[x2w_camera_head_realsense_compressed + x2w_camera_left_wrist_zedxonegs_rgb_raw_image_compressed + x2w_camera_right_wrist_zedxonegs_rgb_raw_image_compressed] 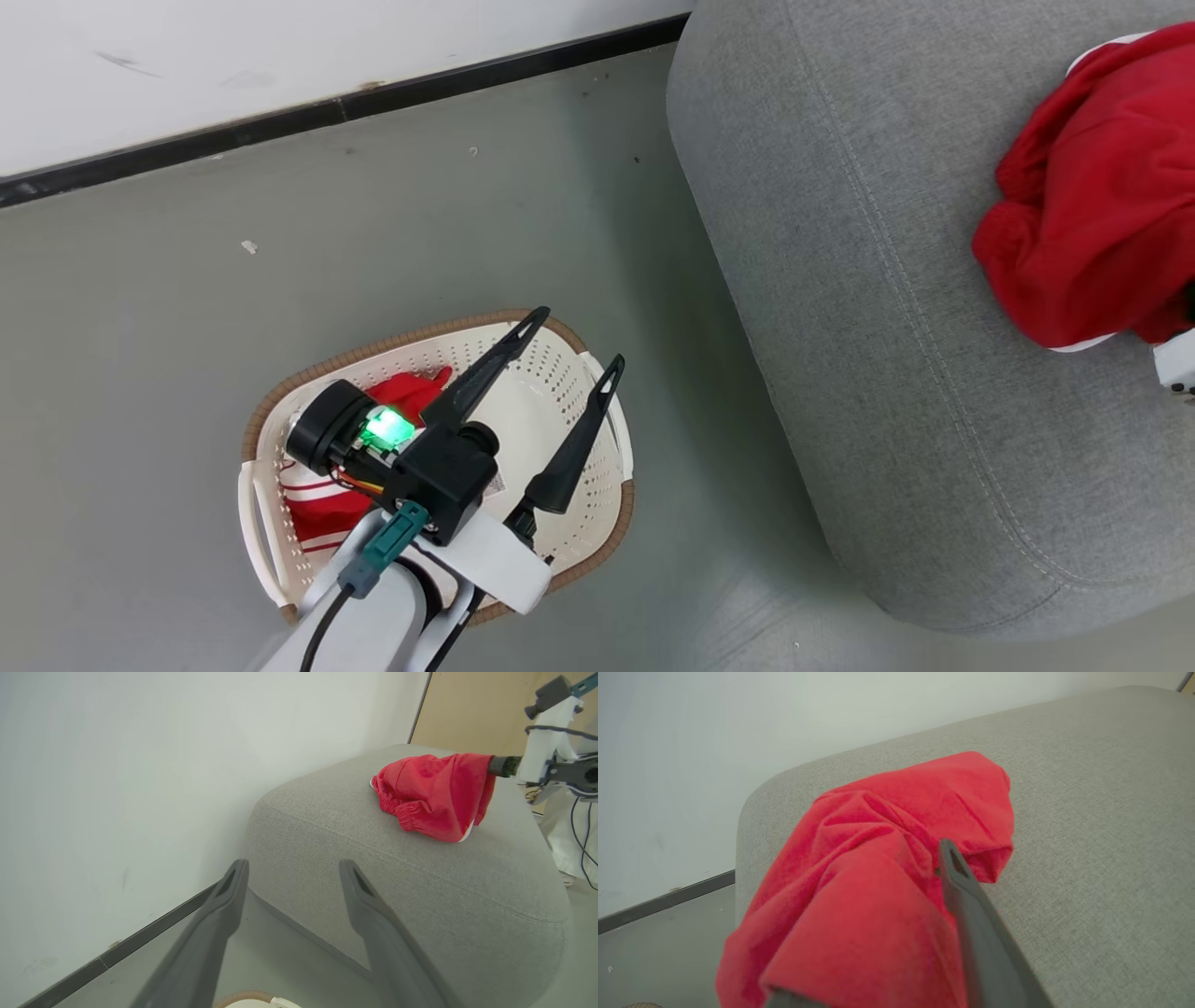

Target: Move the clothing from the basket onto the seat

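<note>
1. The left gripper (578,336) is seen with its fingers (485,369) spread wide, and nothing is caught between them.
2. Directly beneath those fingers the basket (607,495) is found. Red clothing (401,392) with white stripes is lying in it, under the finger roots and the wrist.
3. Ahead of the left fingertips the sofa (420,896) is faced, with bare floor (261,952) between the tips and its rounded end.
4. Over to the right gripper (892,858), whose fingers are held apart too. One finger (971,914) is shown bare; the other is buried under cloth, with its tip hidden.
5. A red garment (878,826) is draped over and between those right fingers. It is bunched up and rests on the sofa top just beyond the tips.
6. Grey sofa fabric is spread out ahead of the right fingers and on their bare-finger side.
7. Past the covered finger the sofa's rounded end is met, then the floor, then a white wall (738,718) with a dark skirting (663,903) along its foot.
</note>
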`<state>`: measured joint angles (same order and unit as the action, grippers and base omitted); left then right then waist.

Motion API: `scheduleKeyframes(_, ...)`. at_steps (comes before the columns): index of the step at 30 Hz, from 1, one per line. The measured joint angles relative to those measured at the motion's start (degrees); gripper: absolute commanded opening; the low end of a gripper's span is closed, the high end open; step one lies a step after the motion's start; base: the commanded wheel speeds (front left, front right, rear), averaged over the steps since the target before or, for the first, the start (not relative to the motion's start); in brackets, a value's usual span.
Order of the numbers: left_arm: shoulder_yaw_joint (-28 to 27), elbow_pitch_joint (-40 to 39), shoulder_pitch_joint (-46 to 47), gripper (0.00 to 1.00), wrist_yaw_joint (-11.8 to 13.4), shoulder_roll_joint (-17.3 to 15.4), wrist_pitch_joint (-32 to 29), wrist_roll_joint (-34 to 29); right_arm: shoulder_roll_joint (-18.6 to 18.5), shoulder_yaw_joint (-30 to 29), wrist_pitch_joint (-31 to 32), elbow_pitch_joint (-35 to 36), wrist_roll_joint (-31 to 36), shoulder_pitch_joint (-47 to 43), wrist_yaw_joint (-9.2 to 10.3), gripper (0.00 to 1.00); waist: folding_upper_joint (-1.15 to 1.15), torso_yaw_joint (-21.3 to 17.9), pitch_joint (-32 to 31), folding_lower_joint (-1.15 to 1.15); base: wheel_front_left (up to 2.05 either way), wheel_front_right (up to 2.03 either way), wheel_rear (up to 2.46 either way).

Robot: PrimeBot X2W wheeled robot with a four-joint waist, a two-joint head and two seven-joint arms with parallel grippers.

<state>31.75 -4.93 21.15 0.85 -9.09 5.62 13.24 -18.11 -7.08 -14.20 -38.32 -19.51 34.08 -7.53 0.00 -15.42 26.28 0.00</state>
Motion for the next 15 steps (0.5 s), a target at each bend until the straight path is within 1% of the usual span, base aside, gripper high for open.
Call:
scheduleKeyframes(5, -0.78, 0.36, -0.01, 1.00, 0.01, 0.05, 0.62, 0.07, 0.42, -0.19, -0.02, 3.81, 0.74, -4.13, 0.00, 1.00, 0.00, -0.57, -0.58, 0.00, 0.00, 0.00, 0.00)
scheduleKeyframes(12, -1.49, 1.07, -0.11, 1.00, 0.01, 0.12, 1.74, 0.56, 2.15, -0.15, -0.10, 9.77, 1.97, -11.52, 0.00, 1.00, 0.00, -1.81, -1.52, 0.00, 0.00, 0.00, 0.00)
scheduleKeyframes(15, -2.12, 1.67, -0.27, 1.00, 0.09, 0.07, 2.32, 0.89, 4.03, -1.52, -0.18, 13.19, 2.14, -16.36, 0.00, 1.00, 0.00, -2.84, -2.03, 0.00, 0.00, 0.00, 0.00)
